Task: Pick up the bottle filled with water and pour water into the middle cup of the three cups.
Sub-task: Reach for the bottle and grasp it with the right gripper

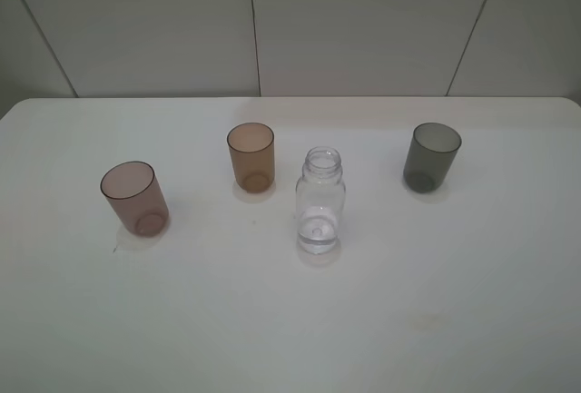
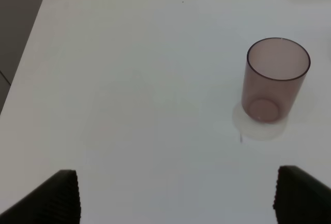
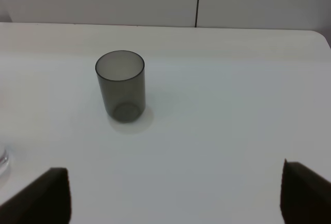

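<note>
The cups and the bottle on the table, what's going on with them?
Nothing is being held yet. The bottle stands open on the table, beside the orange-brown middle cup. The pinkish cup and the grey cup stand at either side. The left claw and the right claw are both open and empty, away from the bottle.

Left tool shows two matte black fingers, inner edges finely ribbed; right tool, same story: black, blocky fingers, edges too blurred to read.
</note>
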